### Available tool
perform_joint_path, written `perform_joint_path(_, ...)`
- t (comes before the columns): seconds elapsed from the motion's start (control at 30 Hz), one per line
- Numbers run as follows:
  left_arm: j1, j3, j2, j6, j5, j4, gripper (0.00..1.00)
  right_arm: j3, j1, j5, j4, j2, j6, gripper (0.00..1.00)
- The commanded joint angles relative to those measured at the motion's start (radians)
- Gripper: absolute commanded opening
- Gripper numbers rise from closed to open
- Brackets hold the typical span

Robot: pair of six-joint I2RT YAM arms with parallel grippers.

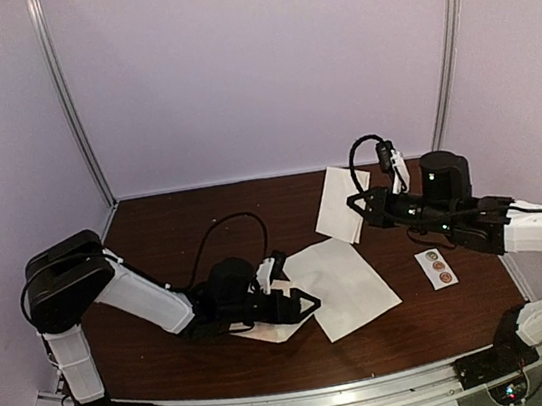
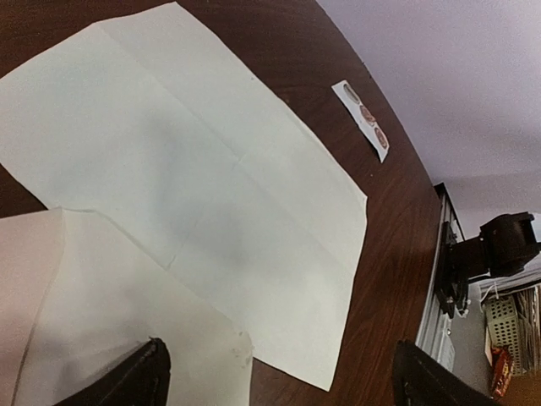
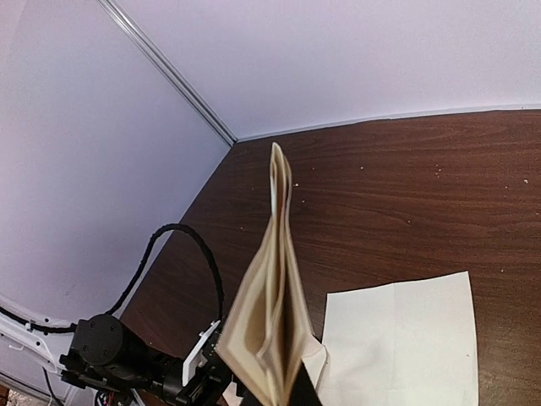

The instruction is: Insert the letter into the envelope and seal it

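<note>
- Cream-tan envelope [image 3: 269,326]: pinched at one edge by the right gripper [image 1: 360,205], whose jaws are fully closed on it; its pocket gapes, toward the table's right rear.
- Letter [image 1: 348,283]: creased off-white sheet lying flat at table centre, apart from the envelope.
- Left gripper [image 1: 304,305]: jaws spread wide, holding nothing, low over the letter's near-left edge and a second pale sheet [image 2: 101,330].
- Sticker strip [image 1: 435,268]: lying right of the letter on the brown wooden table [image 1: 173,227].

free: bare table [image 1: 173,227] behind my left gripper [image 1: 294,286] | blocked: my right gripper [image 1: 356,204] holds envelope [image 1: 335,194] up by letter's [image 1: 348,283] far corner | sticker strip [image 1: 435,268] right of letter
</note>
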State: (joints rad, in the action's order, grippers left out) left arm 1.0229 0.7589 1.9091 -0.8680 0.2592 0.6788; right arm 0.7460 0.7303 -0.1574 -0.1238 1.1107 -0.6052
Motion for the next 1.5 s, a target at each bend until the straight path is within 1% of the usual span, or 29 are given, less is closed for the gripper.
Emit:
perform_joint_path(0.0,0.001,0.085,-0.103,0.079,0.007,-0.153,0.93,0.002,-0.050,-0.031,0.036,-0.031,-0.022,0.00)
perform_joint_path(0.13,-0.020,0.101,-0.211,0.145,-0.056,-0.359,0.94,-0.016,-0.092,-0.064,0.071,-0.051,-0.035,0.00)
perform_joint_path(0.27,-0.088,0.087,-0.292,0.178,-0.101,-0.533,0.94,-0.028,-0.103,-0.118,0.085,-0.052,-0.063,0.00)
perform_joint_path(0.3,-0.108,0.081,-0.304,0.183,-0.104,-0.564,0.93,-0.029,-0.104,-0.141,0.087,-0.046,-0.070,0.00)
perform_joint_path(0.37,-0.159,0.056,-0.320,0.189,-0.084,-0.600,0.87,-0.028,-0.102,-0.185,0.099,-0.025,-0.094,0.00)
perform_joint_path(0.47,-0.231,0.008,-0.341,0.192,-0.053,-0.615,0.72,-0.033,-0.095,-0.271,0.101,0.016,-0.145,0.00)
perform_joint_path(0.67,-0.296,-0.028,-0.346,0.218,-0.034,-0.639,0.68,-0.042,-0.036,-0.299,0.127,0.071,-0.198,0.00)
perform_joint_path(0.77,-0.312,-0.033,-0.327,0.222,-0.006,-0.641,0.60,-0.047,-0.020,-0.299,0.146,0.082,-0.217,0.00)
perform_joint_path(0.83,-0.315,-0.031,-0.312,0.225,0.004,-0.645,0.58,-0.047,-0.012,-0.292,0.151,0.086,-0.223,0.00)
perform_joint_path(1.1,-0.314,-0.040,-0.278,0.221,0.025,-0.650,0.56,-0.045,-0.003,-0.278,0.151,0.100,-0.233,0.00)
perform_joint_path(1.47,-0.314,-0.103,-0.269,0.228,0.078,-0.634,0.55,-0.037,0.001,-0.276,0.156,0.118,-0.225,0.00)
